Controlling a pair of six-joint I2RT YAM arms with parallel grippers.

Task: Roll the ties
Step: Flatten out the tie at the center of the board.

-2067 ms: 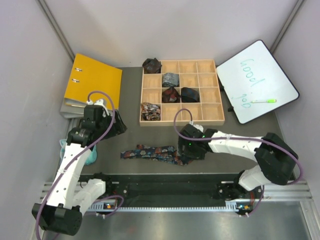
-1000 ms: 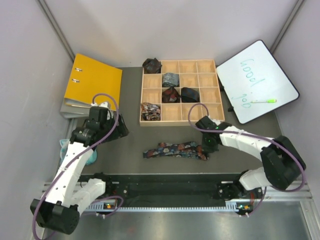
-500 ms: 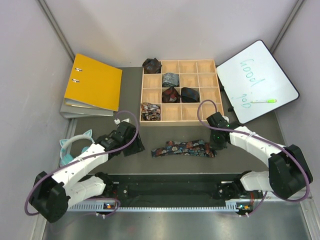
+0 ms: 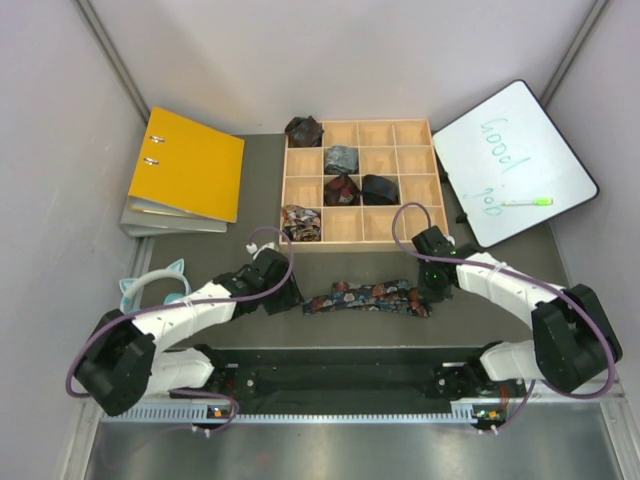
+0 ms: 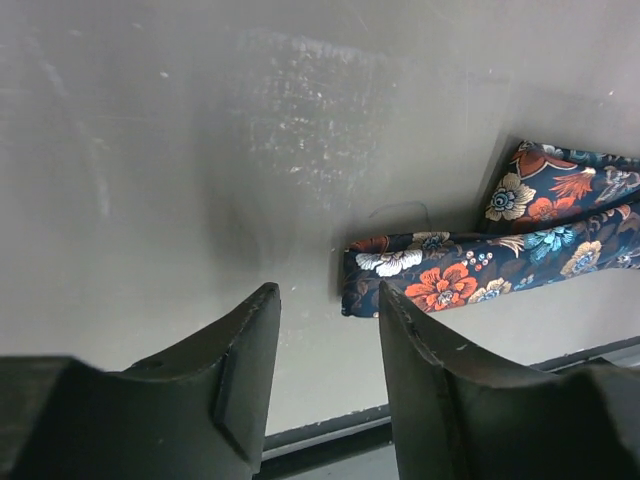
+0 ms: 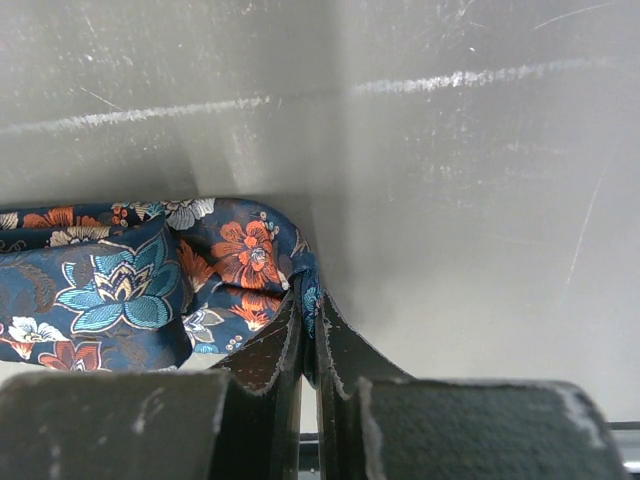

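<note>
Floral tie: folded end pinched in right end effector.

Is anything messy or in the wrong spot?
Yes. The flowery tie lies stretched out on the table, not rolled like the bundles in the wooden tray. The right gripper pinches one end.

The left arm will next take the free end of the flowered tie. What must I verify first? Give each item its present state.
1. Right end effector shut on the dark navy floral fabric tie: ok.
2. Left end effector open: ok.
3. Tie's left end inside that opening: not ok, it lies just beyond the tips.
4. Tie free of twists: cannot tell, layers overlap.
5. Empty compartment in the wooden grid tray: ok.
</note>
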